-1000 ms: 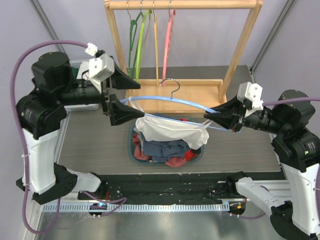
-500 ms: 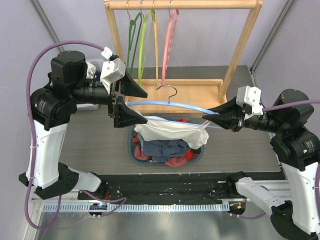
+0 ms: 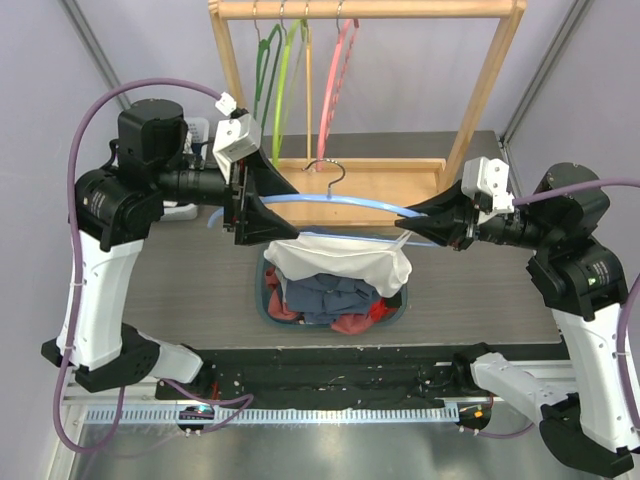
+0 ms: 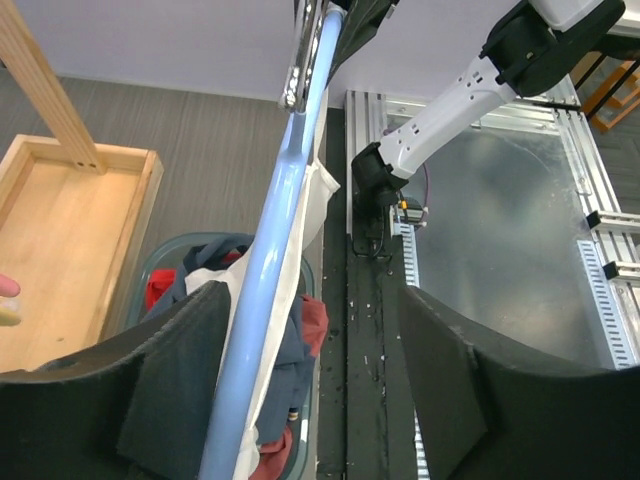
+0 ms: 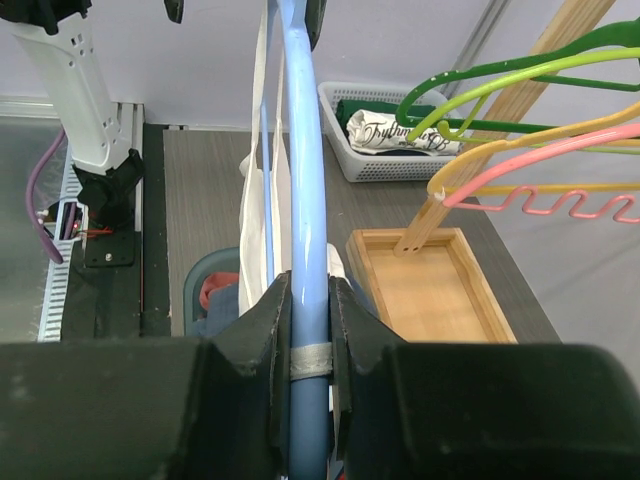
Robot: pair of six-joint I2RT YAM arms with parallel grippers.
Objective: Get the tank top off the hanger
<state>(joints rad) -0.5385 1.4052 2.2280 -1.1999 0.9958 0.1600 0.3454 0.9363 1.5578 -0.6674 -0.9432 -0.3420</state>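
Hanger (image 3: 340, 203) of pale blue lies level between the two arms, above the basket (image 3: 262, 300) of clothes. The right gripper (image 5: 308, 300) is clenched on its right end. The left gripper (image 4: 312, 300) is closing, fingers wide apart on either side of the left end (the bar runs close to one pad). The white tank top (image 3: 340, 262) hangs from the hanger, its hem resting on the basket's heap. The wooden rack (image 3: 370, 9) stands just beyond the hook. The table (image 3: 180, 280) stretches wide left and right of the basket.
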